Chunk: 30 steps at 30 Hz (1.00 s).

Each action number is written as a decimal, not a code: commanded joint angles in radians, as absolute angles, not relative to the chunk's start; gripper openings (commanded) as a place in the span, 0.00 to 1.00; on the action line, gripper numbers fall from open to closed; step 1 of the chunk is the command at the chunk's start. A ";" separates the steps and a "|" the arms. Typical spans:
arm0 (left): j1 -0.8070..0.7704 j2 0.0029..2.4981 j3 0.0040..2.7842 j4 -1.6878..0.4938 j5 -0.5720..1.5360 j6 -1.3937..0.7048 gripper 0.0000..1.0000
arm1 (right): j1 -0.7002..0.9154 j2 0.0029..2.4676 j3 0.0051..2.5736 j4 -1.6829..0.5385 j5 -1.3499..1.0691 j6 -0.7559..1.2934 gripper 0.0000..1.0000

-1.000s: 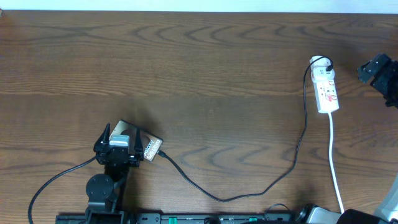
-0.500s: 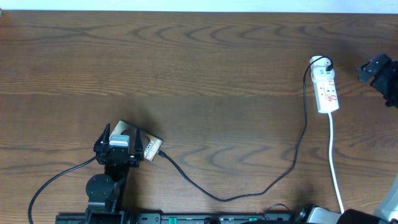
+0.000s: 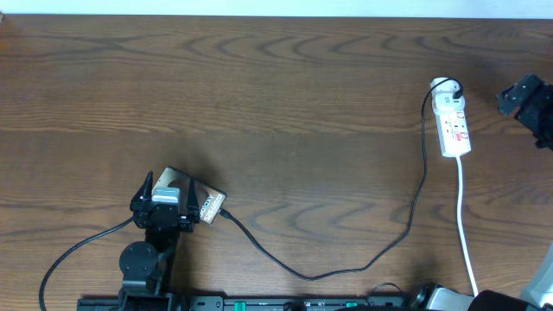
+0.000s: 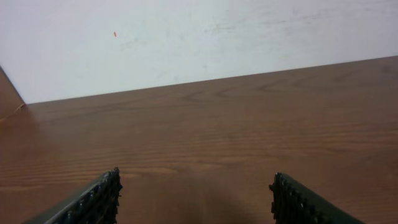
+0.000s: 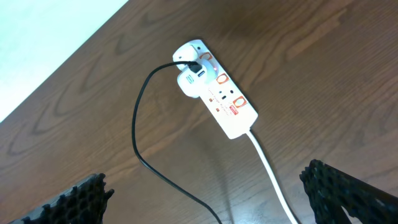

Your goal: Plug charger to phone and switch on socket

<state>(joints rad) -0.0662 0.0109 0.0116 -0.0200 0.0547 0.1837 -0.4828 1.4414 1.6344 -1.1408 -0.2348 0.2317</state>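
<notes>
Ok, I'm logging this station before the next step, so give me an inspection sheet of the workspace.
Surface: wooden table, dark brown.
Job's things: phone at front left; socket at far right; charger tip at the phone's edge, seating unclear.
Clutter: nothing seen.
Grippers: left gripper open above the phone; right gripper open, right of the socket.
Cables: charger loops from socket to phone; white cord runs toward the front edge.
Surroundings: white wall behind.

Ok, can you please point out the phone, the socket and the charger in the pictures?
phone [image 3: 210, 207]: overhead view, on the corner with white lettering.
socket [image 5: 219, 98]: right wrist view, on the middle of its white body.
charger [image 5: 133, 127]: right wrist view, on the bend of its black cable.
</notes>
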 commanded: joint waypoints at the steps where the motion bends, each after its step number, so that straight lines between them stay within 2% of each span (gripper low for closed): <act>1: -0.061 0.004 0.004 -0.067 0.063 0.179 0.75 | -0.484 1.433 1.638 -1.142 -0.235 0.243 0.99; 17: -0.061 0.004 0.004 -0.067 0.063 0.179 0.75 | -0.467 1.331 1.630 -1.134 -0.151 0.228 0.99; 22: -0.061 0.004 0.004 -0.067 0.063 0.179 0.75 | -0.369 1.212 1.497 -0.928 -0.147 0.227 0.99; 30: -0.061 0.004 0.004 -0.067 0.063 0.179 0.75 | -0.151 0.923 1.011 -0.432 -0.102 0.220 0.99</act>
<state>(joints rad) -0.0662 0.0109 0.0135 -0.0219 0.0555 0.1837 -0.2062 0.9985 1.1465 -0.4957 -0.1379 0.2264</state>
